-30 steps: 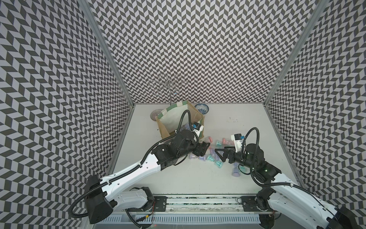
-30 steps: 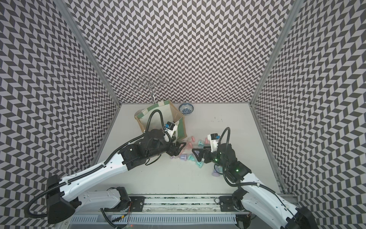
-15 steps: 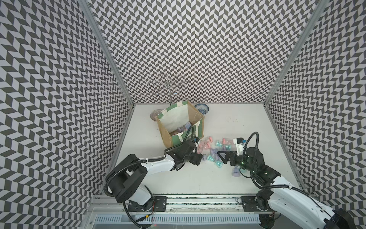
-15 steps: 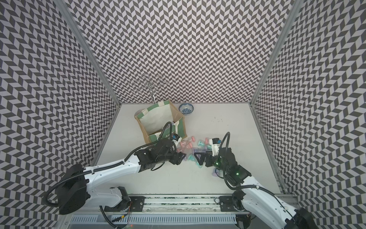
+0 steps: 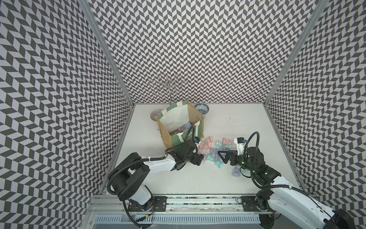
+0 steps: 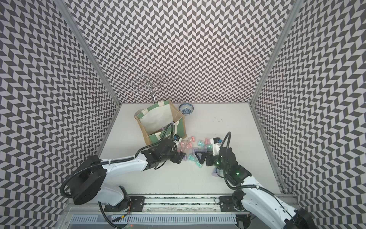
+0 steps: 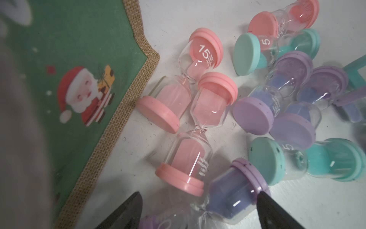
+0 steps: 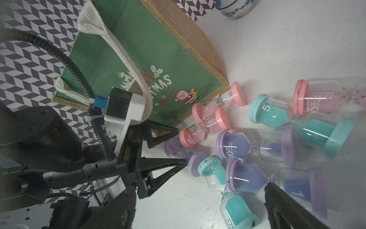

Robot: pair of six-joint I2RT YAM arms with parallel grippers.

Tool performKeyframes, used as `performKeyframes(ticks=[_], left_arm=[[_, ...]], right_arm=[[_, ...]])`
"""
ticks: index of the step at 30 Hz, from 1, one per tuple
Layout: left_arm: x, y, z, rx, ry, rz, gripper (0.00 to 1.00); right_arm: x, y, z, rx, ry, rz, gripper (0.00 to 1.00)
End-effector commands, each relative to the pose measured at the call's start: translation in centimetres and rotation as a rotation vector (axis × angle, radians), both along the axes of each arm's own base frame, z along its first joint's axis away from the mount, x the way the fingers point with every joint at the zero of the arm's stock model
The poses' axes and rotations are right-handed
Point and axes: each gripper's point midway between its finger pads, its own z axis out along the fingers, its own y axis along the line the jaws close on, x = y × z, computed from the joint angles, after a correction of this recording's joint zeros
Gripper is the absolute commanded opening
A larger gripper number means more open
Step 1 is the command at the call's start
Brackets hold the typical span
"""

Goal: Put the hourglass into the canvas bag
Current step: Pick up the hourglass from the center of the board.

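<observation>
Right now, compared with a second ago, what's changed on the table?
The left gripper has drawn back from the canvas bag and dropped toward the table, its jaws open astride a lying purple hourglass. Nothing gripped. The right gripper, open, the bag and the loose hourglasses stayed about where they were.

Rough cloth, shiny glass, dull plastic
The boxy tan canvas bag (image 8: 194, 45) is scratchy burlap with a flat, dull green cloth front and a woven cream handle (image 8: 123, 53). The pink-capped hourglass (image 7: 188, 156) is clear, shiny glass with smooth, dull plastic caps. The white worktop (image 8: 297, 49) is smooth, dull and a bit scuffed. The left gripper (image 7: 199, 195) is dull black plastic. The small blue-and-white bowl (image 8: 235, 8) is glossy.
</observation>
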Motion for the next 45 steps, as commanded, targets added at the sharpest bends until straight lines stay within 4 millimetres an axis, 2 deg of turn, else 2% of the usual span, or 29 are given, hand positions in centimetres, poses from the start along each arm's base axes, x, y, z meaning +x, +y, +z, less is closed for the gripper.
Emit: performKeyframes(ticks=[1,12,17,25,30,35,45], left_arm=[[0.4,0.4,-0.8,0.0,-0.013,-0.012,0.9],[0.3,0.1,-2.2,-0.013,0.011,-0.042,0.91],[-1.1,-0.4,-2.8,0.002,0.026,-0.066,0.9],[-4.0,0.2,-4.3,0.016,0.087,-0.034,0.85],[-5.7,-0.3,-5.0,0.037,0.097,-0.058,0.81],[-6.4,-0.6,-5.2,0.023,0.103,-0.061,0.77],[-7.2,0.2,-7.1,0.06,0.151,-0.05,0.66]], right_arm=[[0.6,-0.1,1.0,0.029,-0.044,-0.016,0.99],[0.9,-0.2,1.0,0.027,-0.045,-0.018,0.99],[0.9,-0.4,0.9,0.023,-0.044,-0.023,0.99],[1.0,-0.6,0.8,0.024,-0.039,-0.023,0.99],[1.1,-0.5,0.7,0.029,-0.037,-0.019,0.99],[1.2,-0.7,0.5,0.028,-0.032,-0.025,0.99],[1.3,-0.8,-0.1,0.033,-0.016,-0.027,0.99]])
